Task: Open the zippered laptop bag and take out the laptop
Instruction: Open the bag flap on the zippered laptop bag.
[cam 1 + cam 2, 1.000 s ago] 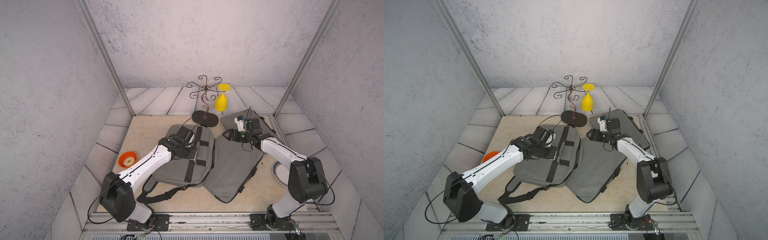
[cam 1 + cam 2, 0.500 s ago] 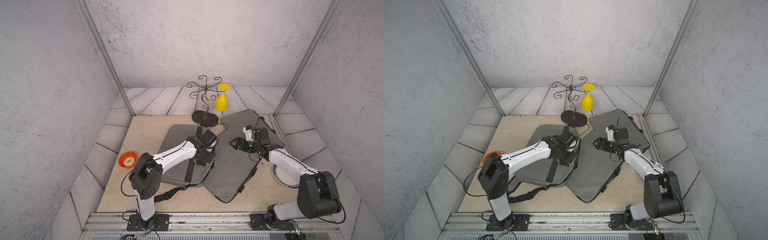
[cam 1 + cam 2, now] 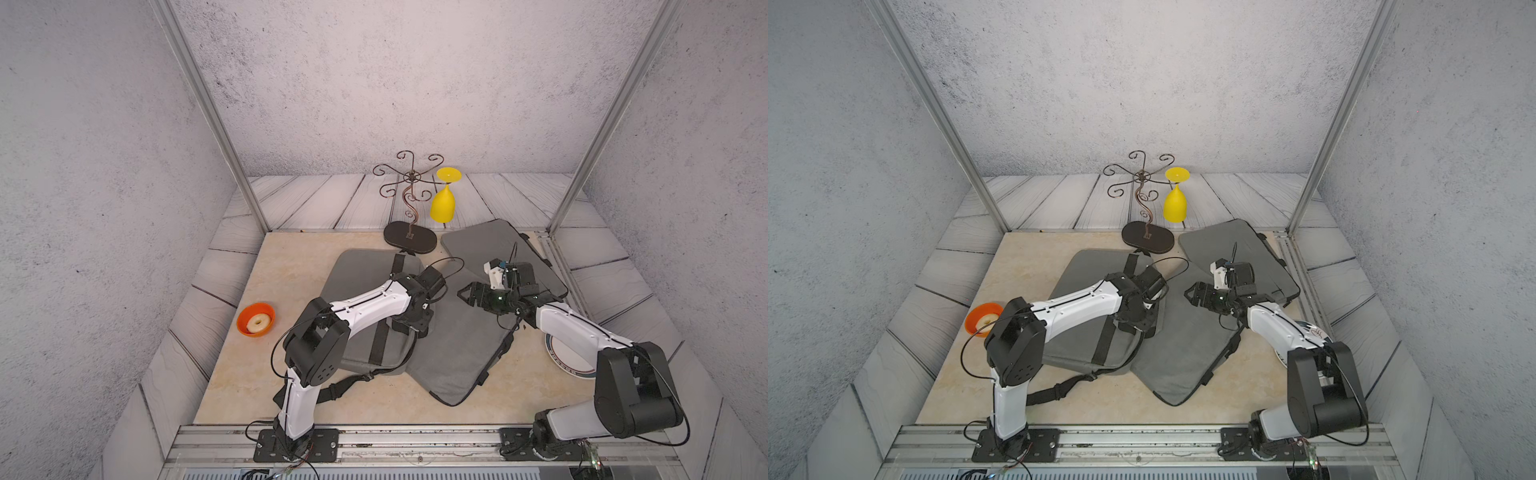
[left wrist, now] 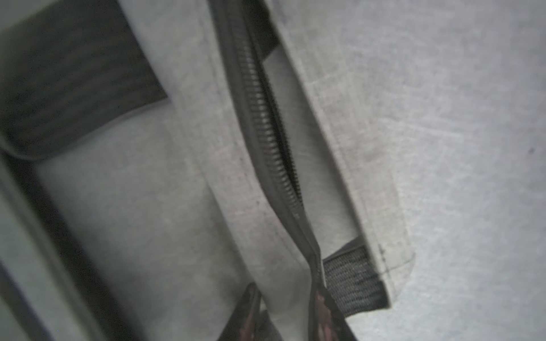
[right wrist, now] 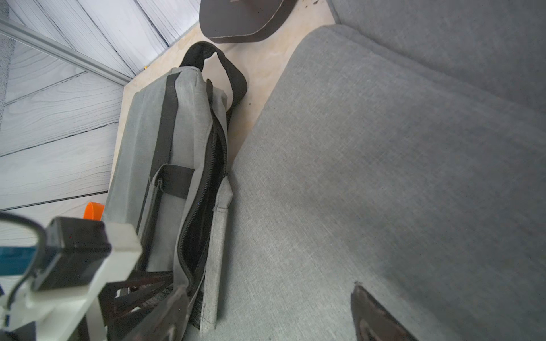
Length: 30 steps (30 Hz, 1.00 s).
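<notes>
I judge the bag (image 3: 361, 270) soft, slack; hold at the zipper (image 4: 266, 124) edge. My left claw (image 4: 285, 313) straddles it, clamped or not I cannot tell; right claw (image 5: 267, 292) spread wide, empty

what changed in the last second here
The left gripper moved right and down from above the middle of the laptop bag to its zipper edge, and its fingers narrowed around that edge; a firm hold is not clear. The right gripper drew back slightly, open. Bag, wire stand, yellow glass and orange bowl stayed put.
</notes>
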### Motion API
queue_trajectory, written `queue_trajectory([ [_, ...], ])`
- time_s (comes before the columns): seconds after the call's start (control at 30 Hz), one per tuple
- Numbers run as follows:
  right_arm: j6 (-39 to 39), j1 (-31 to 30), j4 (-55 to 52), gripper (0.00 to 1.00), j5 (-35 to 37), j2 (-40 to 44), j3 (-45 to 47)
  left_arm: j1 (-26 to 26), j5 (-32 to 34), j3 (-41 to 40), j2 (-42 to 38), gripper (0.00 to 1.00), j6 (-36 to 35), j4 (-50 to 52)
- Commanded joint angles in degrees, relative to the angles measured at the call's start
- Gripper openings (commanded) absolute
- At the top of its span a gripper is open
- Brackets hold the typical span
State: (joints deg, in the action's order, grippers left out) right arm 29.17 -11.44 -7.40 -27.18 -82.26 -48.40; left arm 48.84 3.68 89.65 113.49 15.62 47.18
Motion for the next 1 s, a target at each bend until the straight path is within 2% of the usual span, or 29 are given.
queue_trajectory([
  [0.0, 0.9, 0.2, 1.1, 0.85, -1.4, 2.3, 0.6, -1.3, 3.6, 1.1, -1.1, 0.20, -0.2, 3.0],
  [0.1, 1.3, 0.2, 1.7, 0.85, -2.0, 1.9, 0.8, -2.5, 2.6, 1.2, -1.9, 0.06, -0.5, 3.1],
  [0.2, 2.3, 0.2, 2.9, 0.85, -2.9, 1.5, 0.9, -4.6, 0.3, 2.2, -2.2, 0.00, -1.0, 4.1],
  [0.5, 11.5, 0.2, 12.5, 0.82, -7.5, -1.3, 2.3, -9.8, -5.5, 6.8, -5.6, 0.02, -4.4, 4.4],
  [0.73, 15.3, -0.1, 17.3, 0.80, -10.0, -3.7, 1.6, -11.5, -7.7, 10.5, -5.4, 0.02, -6.0, 8.1],
  [0.97, 22.7, -3.6, 25.6, 0.73, -13.2, -9.1, -0.8, -12.7, -5.4, 13.9, -8.0, 0.00, -6.8, 8.8],
])
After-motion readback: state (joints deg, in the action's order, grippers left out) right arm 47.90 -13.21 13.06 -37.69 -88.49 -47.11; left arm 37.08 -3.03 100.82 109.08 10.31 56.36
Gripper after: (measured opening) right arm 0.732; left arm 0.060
